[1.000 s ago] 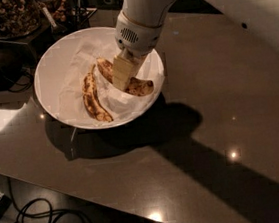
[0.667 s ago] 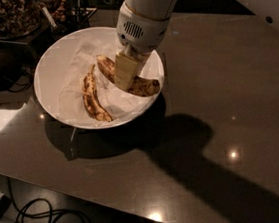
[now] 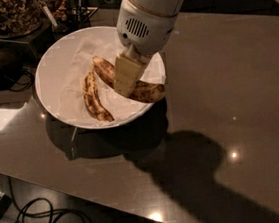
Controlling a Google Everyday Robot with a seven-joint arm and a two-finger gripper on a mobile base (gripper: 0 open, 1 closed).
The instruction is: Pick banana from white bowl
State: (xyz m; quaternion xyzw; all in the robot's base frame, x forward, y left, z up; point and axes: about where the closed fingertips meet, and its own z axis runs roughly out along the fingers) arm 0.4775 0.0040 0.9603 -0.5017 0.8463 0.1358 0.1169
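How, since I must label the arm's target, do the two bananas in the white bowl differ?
Build: the thicker banana is bulkier than the slimmer banana.
Cover: the gripper sits over the thicker banana's middle and hides it. The slimmer banana lies apart from the gripper, in full view.
Pose: the thicker banana runs diagonally across the picture. The slimmer banana runs nearly top to bottom.
Shared: both are yellow with brown speckles and lie in the white bowl.

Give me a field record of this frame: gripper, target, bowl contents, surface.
gripper: low inside the bowl, over the middle of the banana
banana: lies in the white bowl, right of centre, middle hidden by the gripper
slimmer banana: lies to the left, apart from the gripper
white bowl: paper-lined, upright on the table
table: dark, glossy
grasp: cannot tell
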